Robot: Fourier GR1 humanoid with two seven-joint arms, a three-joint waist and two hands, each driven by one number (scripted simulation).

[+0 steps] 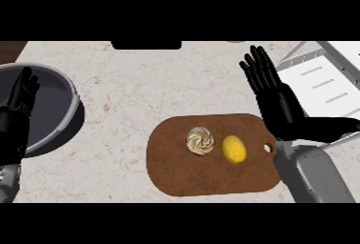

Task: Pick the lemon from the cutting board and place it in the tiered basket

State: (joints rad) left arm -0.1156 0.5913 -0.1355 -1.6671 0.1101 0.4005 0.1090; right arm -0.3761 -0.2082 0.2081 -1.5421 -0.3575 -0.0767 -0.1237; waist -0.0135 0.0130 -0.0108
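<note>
Plainly, the lemon [234, 148] lies on the cutting board [211, 178], right of a swirled pastry [200, 141]. Right hand [277, 102], fingers straight, hovers far-right of it; left hand [17, 112] rests open at left. No writing shows.

Lemon [234, 148] on cutting board [211, 176] – right of pastry [200, 141] (touching? unclear).

Open counter [141, 86] left of the cutting board [204, 176], a swirled pastry [200, 141] just beside the lemon [234, 149]
</note>
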